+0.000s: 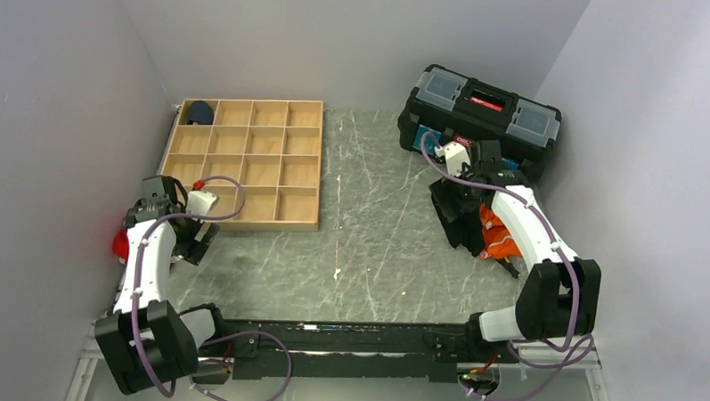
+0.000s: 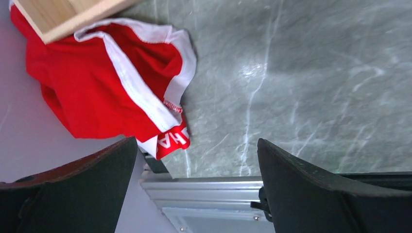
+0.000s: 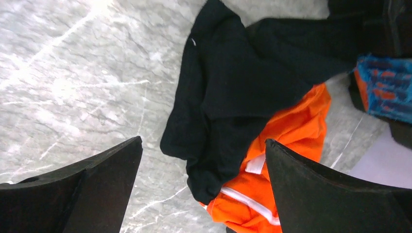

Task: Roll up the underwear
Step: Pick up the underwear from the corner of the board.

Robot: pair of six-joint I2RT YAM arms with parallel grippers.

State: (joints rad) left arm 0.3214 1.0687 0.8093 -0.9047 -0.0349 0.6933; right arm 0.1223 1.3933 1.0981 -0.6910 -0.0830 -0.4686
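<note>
Underwear, crumpled soft red fabric with white trim, lies against the wooden grid tray corner beneath the wide, empty left gripper; well right of the tray, the right gripper gapes equally wide over limp black cloth.

Shows bright red with white trim and white lettering on the underwear, against the grey-green, white-veined marble of the table. Pale wood on the tray, dark navy on the bundle at its eleven o'clock. Plain black cloth, orange cloth striped white, black toolbox with grey lids and a red label.
</note>
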